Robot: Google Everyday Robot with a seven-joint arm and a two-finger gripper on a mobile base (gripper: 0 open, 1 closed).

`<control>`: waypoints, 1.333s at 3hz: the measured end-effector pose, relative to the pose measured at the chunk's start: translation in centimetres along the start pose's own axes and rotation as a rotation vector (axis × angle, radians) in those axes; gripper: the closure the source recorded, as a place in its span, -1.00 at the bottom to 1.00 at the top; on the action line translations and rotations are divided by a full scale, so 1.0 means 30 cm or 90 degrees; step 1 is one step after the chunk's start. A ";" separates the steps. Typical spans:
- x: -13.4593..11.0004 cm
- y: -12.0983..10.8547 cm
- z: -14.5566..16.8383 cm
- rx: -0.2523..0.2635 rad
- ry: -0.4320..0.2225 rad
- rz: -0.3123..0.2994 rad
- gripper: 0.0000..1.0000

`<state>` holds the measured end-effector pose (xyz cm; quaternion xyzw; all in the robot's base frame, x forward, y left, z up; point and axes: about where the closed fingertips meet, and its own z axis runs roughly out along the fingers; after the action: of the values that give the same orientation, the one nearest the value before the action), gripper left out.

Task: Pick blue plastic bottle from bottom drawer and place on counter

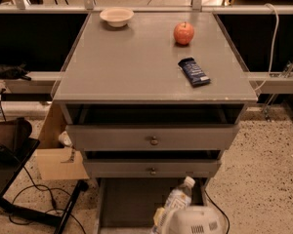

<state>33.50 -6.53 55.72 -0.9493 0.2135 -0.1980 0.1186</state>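
**Your gripper (pixel 193 222): a white, rounded shell at the bottom edge of your view.**
All you see of your robot is this smooth white housing, domed on top and cut off below by the frame. A small patch of dark dots, like a vent grille, marks its face just under the dome. A pale yellowish piece sits against its flank.

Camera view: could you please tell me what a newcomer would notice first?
A red apple and a dark blue snack bar lie to the right on the counter, a white bowl at its far left. At the bottom edge, the gripper is beside the tilted blue plastic bottle over the open bottom drawer.
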 end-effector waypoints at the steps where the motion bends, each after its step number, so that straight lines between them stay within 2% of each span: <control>1: 0.167 -0.184 0.047 0.008 -0.007 0.026 1.00; 2: 0.266 -0.257 0.052 0.024 -0.009 0.060 1.00; 3: 0.266 -0.257 0.052 0.024 -0.009 0.060 1.00; 4: 0.305 -0.378 -0.068 0.065 0.007 0.030 1.00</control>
<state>44.30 -0.96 64.05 -0.9357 0.2259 -0.2107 0.1706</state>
